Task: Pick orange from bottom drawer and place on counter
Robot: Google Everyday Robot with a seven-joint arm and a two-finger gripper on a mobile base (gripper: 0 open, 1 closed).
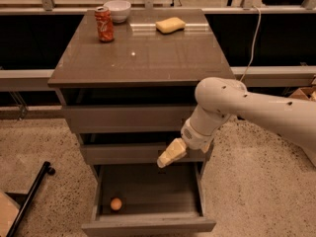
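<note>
Approach step. Cream gripper [169, 154] spread wide over open grey-brown bottom drawer [148, 225]; small round orange [116, 204] below-left of fingertips [163, 161]. Next: descend.

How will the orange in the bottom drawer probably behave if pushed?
The orange, a smooth ball, would likely roll on the flat floor of the bottom drawer. It sits near the front left corner, which may stop it. The gripper hangs above the drawer, apart from the orange.
</note>
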